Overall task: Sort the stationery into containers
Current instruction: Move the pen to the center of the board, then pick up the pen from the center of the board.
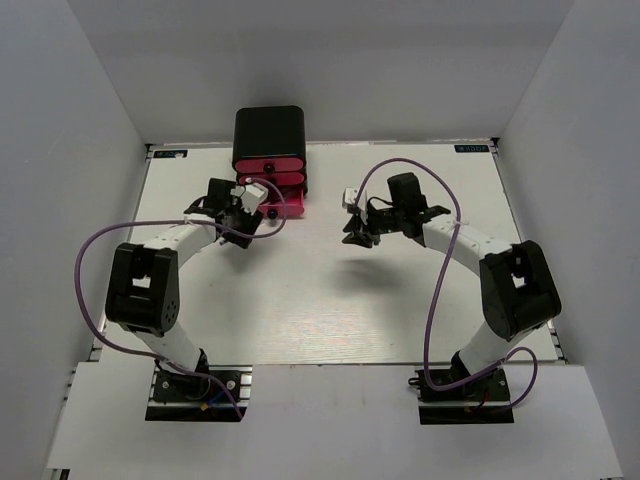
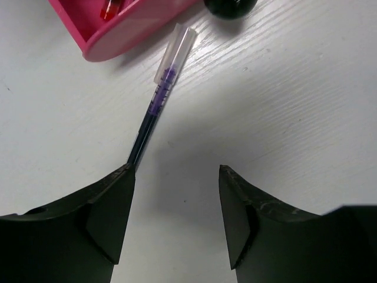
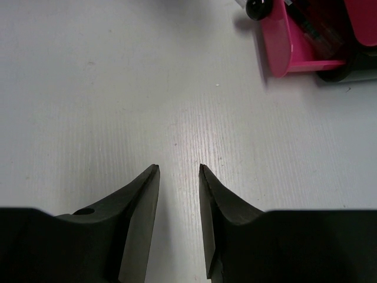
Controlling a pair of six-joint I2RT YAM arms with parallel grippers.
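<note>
Closest to the left wrist lens: left gripper (image 2: 177, 171), black fingers (image 2: 88, 218) spread wide, clamping nothing. Just ahead lies a pen (image 2: 154, 115), flat on the white table (image 2: 283, 106), let go, with a dark barrel, a purple stretch and a clear cap. Reaches with its near end to the tip of the left-hand finger; touching or just apart, cannot tell. Points its capped end toward a pink drawer (image 2: 126, 29) and stops just short of the rim, outside it. Inside that drawer shows something red (image 2: 109, 9), cut off by the frame edge. On the drawer's front, at the top edge, sits a black round knob (image 2: 231, 6).

Closest to the right wrist lens: right gripper (image 3: 178, 168), tips parted by a narrow gap, bare table between them, gripping nothing. Hangs over open table, well apart from the pink at upper right. Up there stands a pulled-out drawer holding dark pens (image 3: 312, 32), the same knob (image 3: 257, 7) on its front.

From above: black box (image 1: 268, 130) at the far edge of the table, 3 pink drawers (image 1: 290, 195) stacked at its front, each pulled out a little further than the one above. Left gripper sits just in front of the lowest – right gripper off to the right, near the middle of the table.
</note>
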